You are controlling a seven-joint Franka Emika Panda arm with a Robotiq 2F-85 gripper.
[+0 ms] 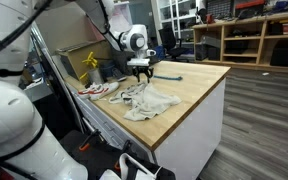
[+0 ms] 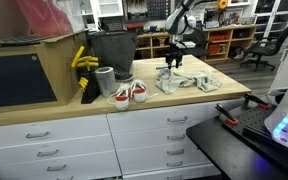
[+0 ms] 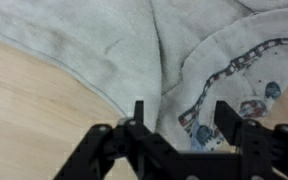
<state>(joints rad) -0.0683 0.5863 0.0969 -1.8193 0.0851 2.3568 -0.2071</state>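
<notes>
End effector (image 3: 181, 112) fingers stand apart in the wrist view, pointing down at the cloth (image 3: 104, 40) with a fold between them. They are clamped on nothing, and I cannot tell whether the tips touch the fabric. In both exterior views the end effector (image 1: 141, 72) (image 2: 172, 68) hangs from one arm at the rumpled cloth's far edge.

Around it is a workshop room with wooden shelves (image 1: 254, 35) along the back wall. One long surface (image 2: 164, 100) with a pale wooden top sits on white drawers (image 2: 144, 135).

One black bin (image 2: 109, 50) stands at 10 o'clock from the cloth. The cloth (image 2: 189, 82) is one heap in which two fabrics show, plain grey and a paler printed one. In that exterior view its long axis runs from 9 to 3 o'clock along the surface, and it lies flat and crumpled.

Two white-and-red shoes (image 2: 124, 93) sit side by side at 9 o'clock from the cloth, near it but apart. One grey cup (image 2: 104, 80) stands just beyond them, at 11 o'clock.
</notes>
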